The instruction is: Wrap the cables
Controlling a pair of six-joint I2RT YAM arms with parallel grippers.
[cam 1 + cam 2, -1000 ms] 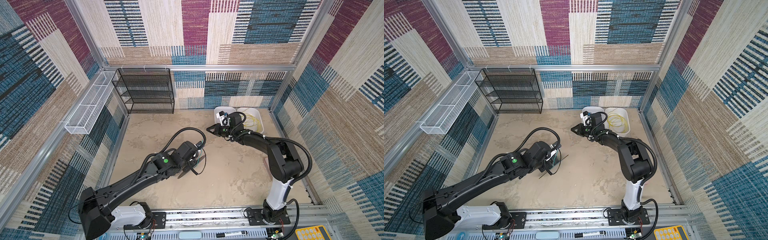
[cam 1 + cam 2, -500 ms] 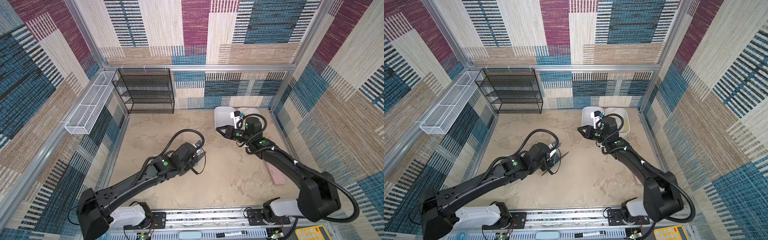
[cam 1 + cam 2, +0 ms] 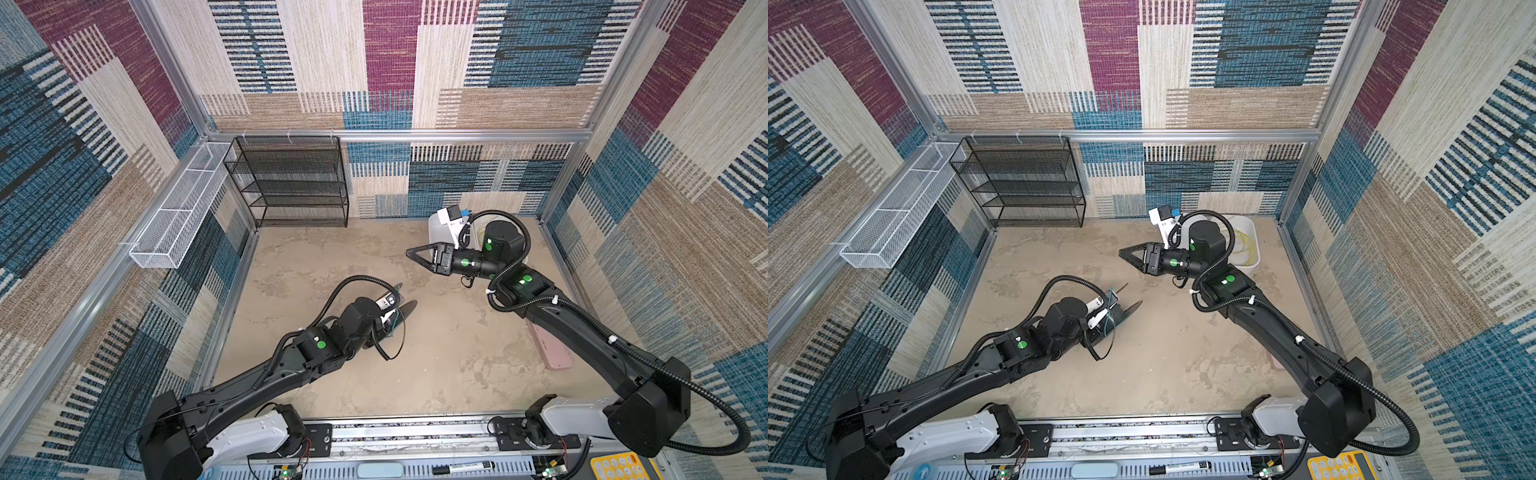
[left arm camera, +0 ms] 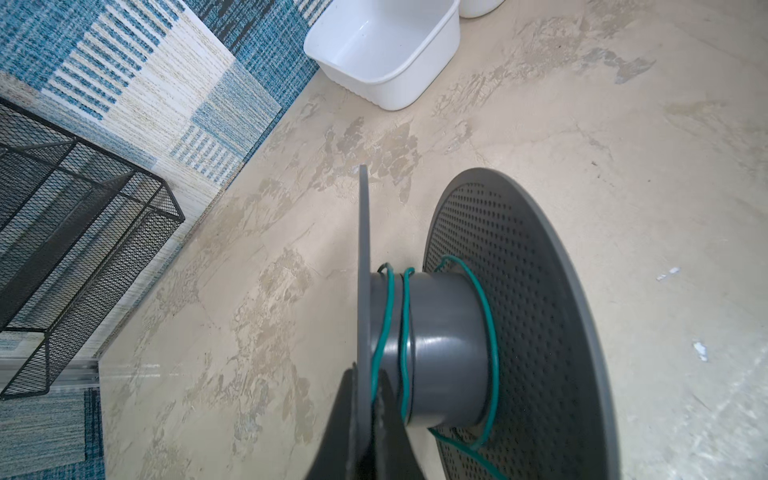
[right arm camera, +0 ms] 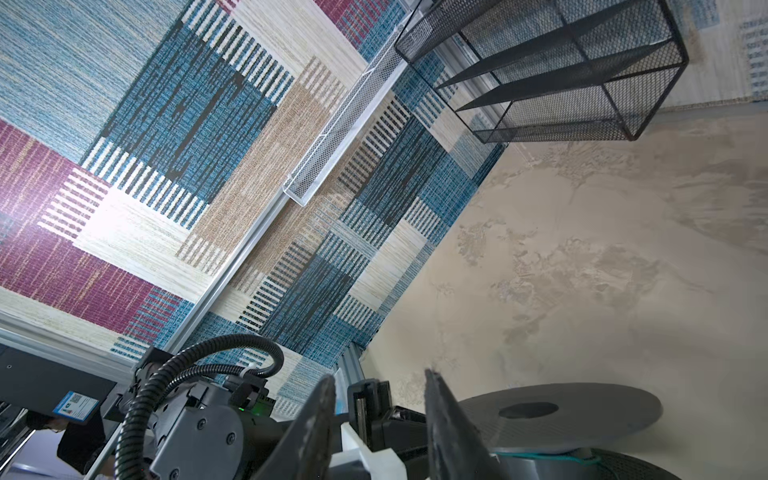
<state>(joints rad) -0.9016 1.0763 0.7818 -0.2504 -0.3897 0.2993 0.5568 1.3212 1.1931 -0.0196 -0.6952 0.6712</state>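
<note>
Left wrist view: lower centre, the left gripper (image 4: 369, 399) clamps the thin flange of a smooth grey plastic spool (image 4: 440, 345); its other flange is perforated. The thin teal-green cable (image 4: 405, 328) loops loosely round the hub. The right gripper (image 5: 379, 378) gapes, empty. In a top view, the yellow cable (image 3: 1246, 249) coils in a white tub (image 3: 1255, 237), right of centre. A blue sticker (image 5: 75, 407) is illegible.

beige table (image 3: 332, 257) bears white bin; mesh rack (image 3: 291, 183) hangs on back wall.
</note>
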